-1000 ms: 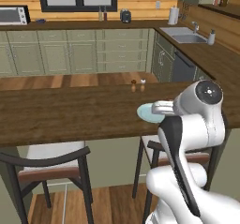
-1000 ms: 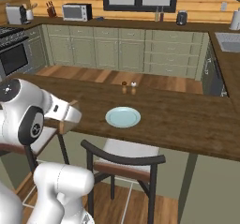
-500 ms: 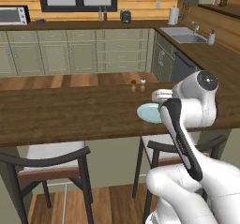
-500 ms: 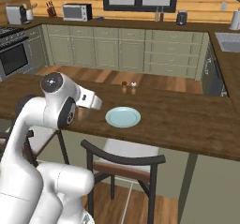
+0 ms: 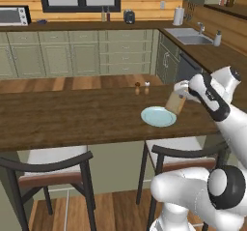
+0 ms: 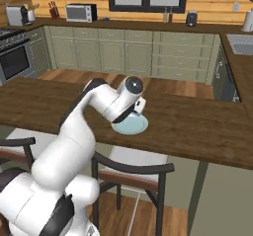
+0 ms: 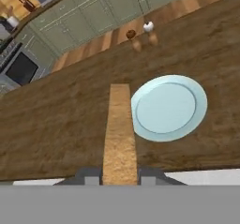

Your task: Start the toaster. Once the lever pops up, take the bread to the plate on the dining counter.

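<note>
A white robot arm reaches over a long dark-brown wooden dining counter in a rendered kitchen. Its gripper holds the bread, a flat tan slice, pinched between the two fingers at the slice's upper edge so that it hangs down, tilted, above the counter. In the left base view the slice sits just right of a round pale blue-green plate that lies flat on the counter, and its lower edge overlaps the plate's right rim; whether it touches the plate cannot be told. In the hand view the bread is seen edge-on as a narrow tan strip rising from between the finger tips, with the plate just to its right and the dark wood beneath both. In the right base view the arm's wrist covers the gripper, and the plate peeks out below it near the middle of the counter. Beyond the plate, toward the far edge of the counter, stand two small shakers, one dark and one white, close together. Two dark-framed chairs with white-cushioned seats are tucked under the near side of the counter. Along the far wall runs a wood-topped counter over grey-green cabinets, bearing a boxy silver oven with a glass door at the left and a small dark appliance below the window. A sink sits in the counter at the right.
</note>
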Robot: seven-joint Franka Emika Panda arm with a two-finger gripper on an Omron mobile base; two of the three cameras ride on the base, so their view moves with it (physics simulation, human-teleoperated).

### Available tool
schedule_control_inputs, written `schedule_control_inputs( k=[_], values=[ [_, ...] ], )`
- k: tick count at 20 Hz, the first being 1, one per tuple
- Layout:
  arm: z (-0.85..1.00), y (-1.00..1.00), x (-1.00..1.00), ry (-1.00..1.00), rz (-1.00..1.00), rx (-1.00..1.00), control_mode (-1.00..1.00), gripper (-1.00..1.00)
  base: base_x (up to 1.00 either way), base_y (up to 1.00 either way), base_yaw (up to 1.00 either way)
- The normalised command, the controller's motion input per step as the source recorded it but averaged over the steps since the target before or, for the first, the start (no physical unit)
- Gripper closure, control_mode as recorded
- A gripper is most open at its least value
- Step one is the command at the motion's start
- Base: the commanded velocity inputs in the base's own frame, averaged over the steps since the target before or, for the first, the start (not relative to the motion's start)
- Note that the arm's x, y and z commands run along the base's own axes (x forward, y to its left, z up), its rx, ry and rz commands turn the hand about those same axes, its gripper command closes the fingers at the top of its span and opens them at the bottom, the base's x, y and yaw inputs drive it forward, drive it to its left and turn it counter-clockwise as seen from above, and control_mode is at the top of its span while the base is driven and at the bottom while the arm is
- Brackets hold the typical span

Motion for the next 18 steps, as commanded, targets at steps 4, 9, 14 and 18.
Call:
schedule_control_inputs(
  k=[4, 9, 14, 18],
  values=[
    [-0.38, -0.24, 1.00, 0.58, 0.01, 0.09, -1.00, 1.00, 0.00, 0.00, 0.00],
    [-0.50, 0.20, 0.82, 0.41, 0.00, -0.04, -1.00, 1.00, 0.00, 0.00, 0.00],
    [-0.50, 0.22, 0.43, 0.13, -0.01, -0.01, -1.00, 1.00, 0.00, 0.00, 0.00],
    [-0.51, 0.00, 0.52, 0.05, -0.04, 0.02, -1.00, 1.00, 0.00, 0.00, 0.00]
  ],
)
